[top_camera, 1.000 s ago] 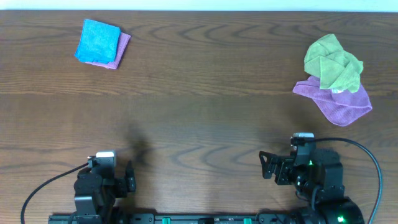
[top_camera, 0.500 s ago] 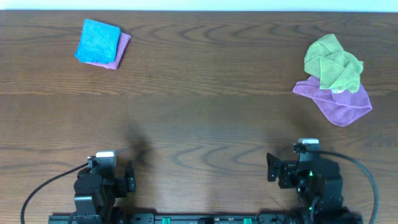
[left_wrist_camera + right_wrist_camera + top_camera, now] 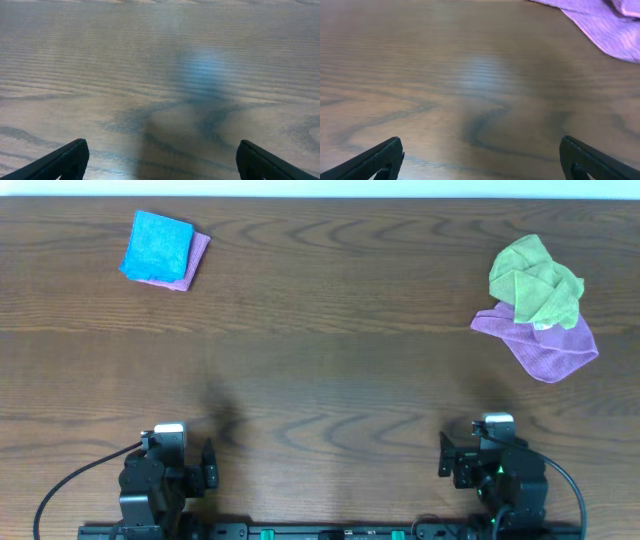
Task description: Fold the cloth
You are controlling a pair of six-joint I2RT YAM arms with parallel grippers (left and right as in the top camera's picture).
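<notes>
The cloth [image 3: 157, 246], bright sky-blue, lies as a compact, near-square pad on top of a purple cloth [image 3: 198, 252], whose edge shows along the cloth's right side and the side nearer the robot. The left tool [image 3: 160, 164] sits low over the bare wooden desk [image 3: 330, 330], well apart from the cloth on the robot's side and a little to its right, with fingers spread wide and holding nothing. The right tool [image 3: 482, 161] is further still from the cloth, far to its right, and is also spread and empty. A crumpled yellow-green cloth [image 3: 535, 280] lies heaped on a second purple cloth [image 3: 545, 345], right across the desk from the cloth. Judging by the squared edges, the folding looks done or all but done, and the step in hand seems to be resting clear of the work. Doing that well means keeping both tools low and away so nothing drags the pad open. If another fold is wanted, the left tool is nearer and should pinch only the blue layer at a free corner, leaving the purple one beneath undisturbed.
</notes>
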